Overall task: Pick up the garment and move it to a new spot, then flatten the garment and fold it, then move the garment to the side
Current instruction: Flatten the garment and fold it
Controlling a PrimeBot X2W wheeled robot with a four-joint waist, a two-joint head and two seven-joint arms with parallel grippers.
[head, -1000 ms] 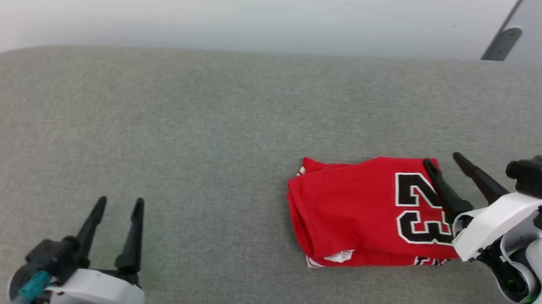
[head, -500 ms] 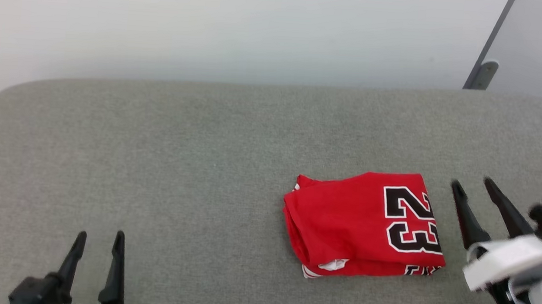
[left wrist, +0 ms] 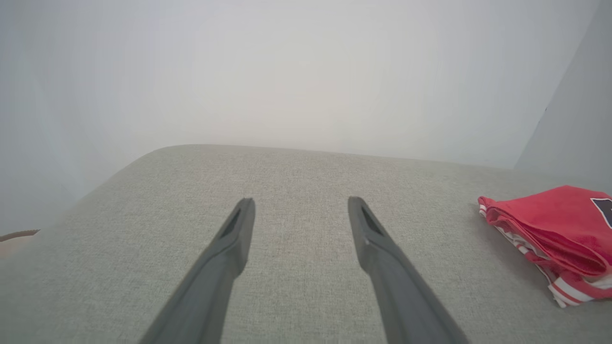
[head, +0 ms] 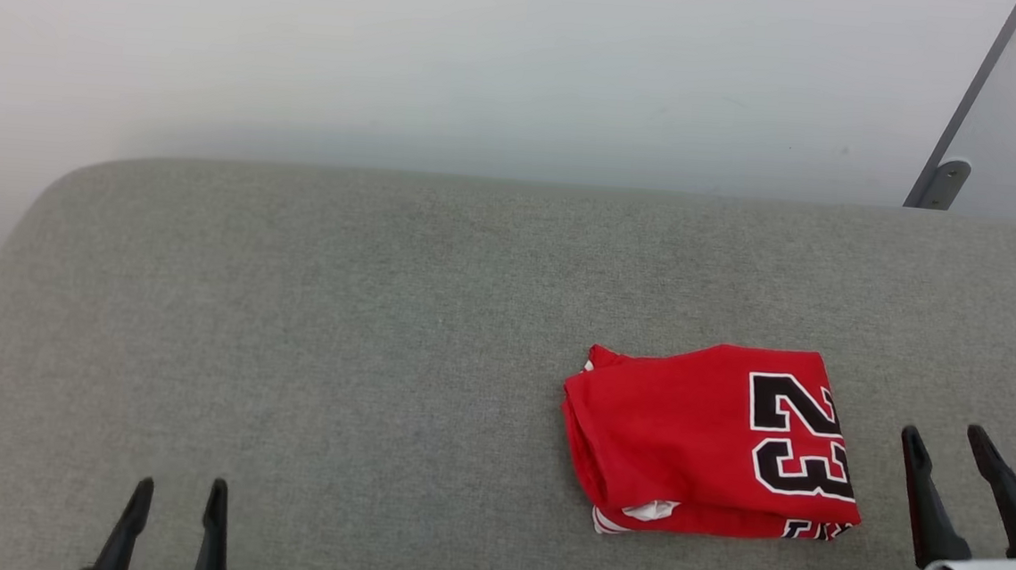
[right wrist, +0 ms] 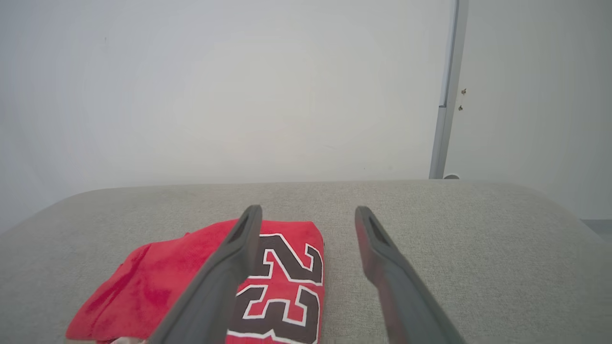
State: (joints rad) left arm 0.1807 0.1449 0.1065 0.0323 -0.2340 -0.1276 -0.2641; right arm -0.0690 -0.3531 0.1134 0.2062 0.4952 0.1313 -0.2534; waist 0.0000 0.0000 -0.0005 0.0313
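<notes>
The garment (head: 703, 442) is a red jersey, folded into a compact rectangle with a black white-outlined 23 facing up, lying on the right half of the grey cushioned surface (head: 336, 309). Striped trim shows along its near edge. My right gripper (head: 945, 434) stands open just right of the garment, apart from it and holding nothing. In the right wrist view the garment (right wrist: 282, 282) lies under and left of that gripper (right wrist: 308, 210). My left gripper (head: 179, 486) is open at the lower left, far from the garment. The left wrist view has the garment (left wrist: 554, 234) at its right edge, beyond my open left gripper (left wrist: 301, 201).
A plain white wall (head: 488, 60) rises behind the cushioned surface. A grey vertical post with a bracket (head: 945, 177) stands at the back right. The surface's rounded left corner (head: 50, 190) drops off to the floor.
My right gripper has drawn back off the garment and down to the right, leaving it folded on the surface. The left gripper has sunk lower in view. The head camera has shifted.
</notes>
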